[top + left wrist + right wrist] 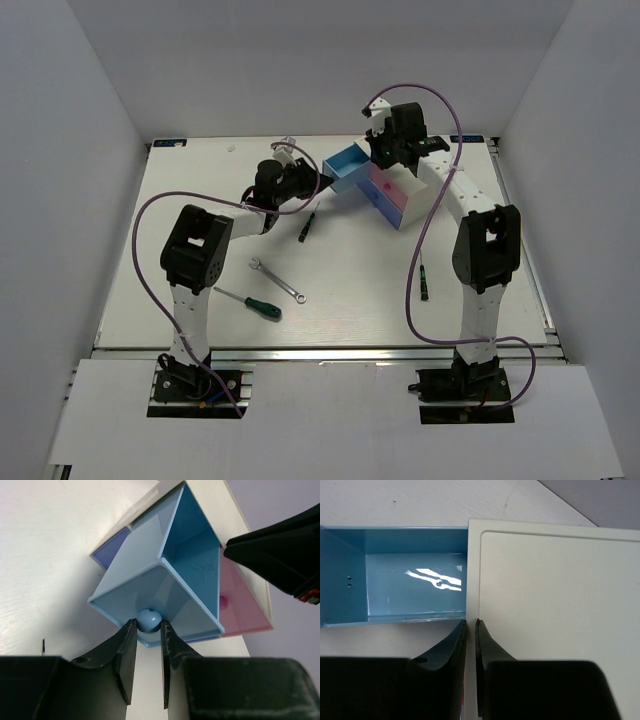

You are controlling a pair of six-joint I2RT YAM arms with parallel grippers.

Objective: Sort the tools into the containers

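Blue drawer stands drawn out of the white cabinet, which sits near the far edge of the desk, right of centre and skewed to the desk edges. Drawer interior is empty, per the right wrist view. Pink drawer is shut.

Left pincer: narrowed onto the drawer's round knob, one finger each side, both seeming to touch it.
Right pincer: fingers all but together, nothing between them, tips on the cabinet top at the edge above the drawer. I judge this to be a hold-down.

Tools all lie on the desk, none sorted:
- silver wrench and green-handled screwdriver, toward the near left corner
- mini screwdriver, mid-desk, just on the near side of the drawer
- second mini screwdriver, toward the right edge, beside the right arm

Step in hand (judgement): opening the blue drawer. To do it well:
- Pull along the drawer's own slide line; a pull square to the desk edge would likely bind or twist it.
- Press down with the right pincer, or the light cabinet may drag along.
- Stop short of full withdrawal; the drawer looks far out and could tip free.
- Open the fingers wide before backing off, so the knob does not snag.
- Mind the mini screwdriver close to the left arm.
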